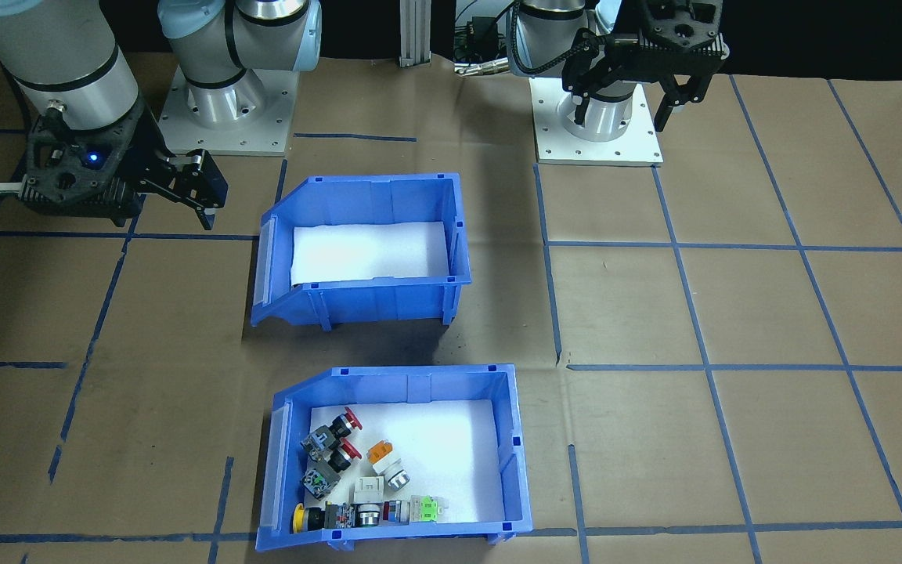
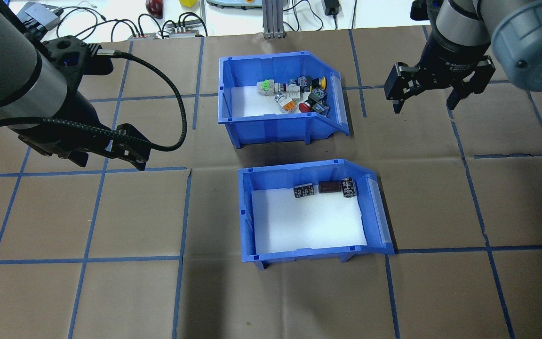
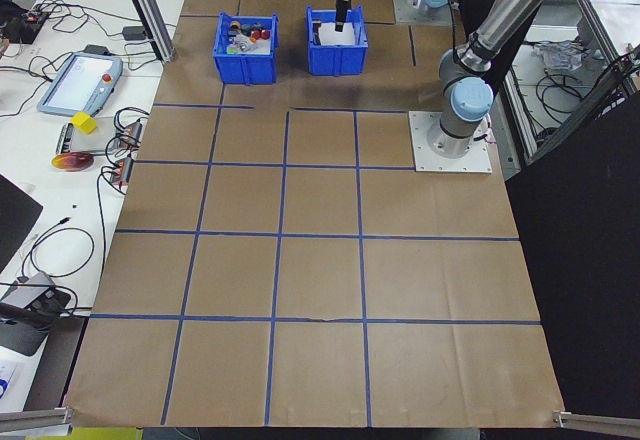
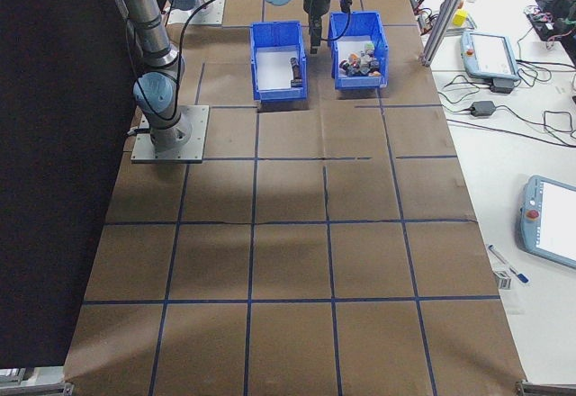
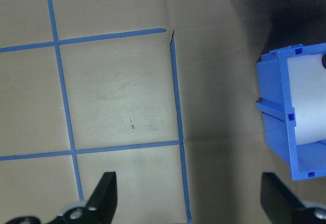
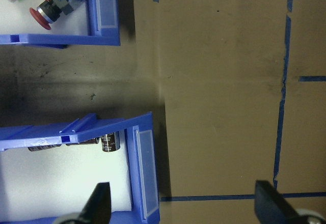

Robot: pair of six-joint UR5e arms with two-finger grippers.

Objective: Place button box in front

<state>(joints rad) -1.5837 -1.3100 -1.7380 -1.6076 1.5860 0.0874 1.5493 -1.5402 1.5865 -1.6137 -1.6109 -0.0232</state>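
Overhead exterior shows capacitors (image 2: pixel 326 188) hidden from exterior front-facing.

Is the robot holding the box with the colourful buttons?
No, the button box sits on the table, and both the left gripper and the right gripper hang open, away from it.

A: What blocks the way to the button box (image 2: pixel 280 101)?
B: The capacitor bin (image 2: pixel 311 212) sits just robot-side of it, with only a narrow strip of table (image 2: pixel 87 292) between them.
A: And the sides?
B: Bare table on both flanks. The left gripper (image 2: pixel 111 157) and right gripper (image 2: pixel 428 94) hang there, jaws spread, touching nothing.
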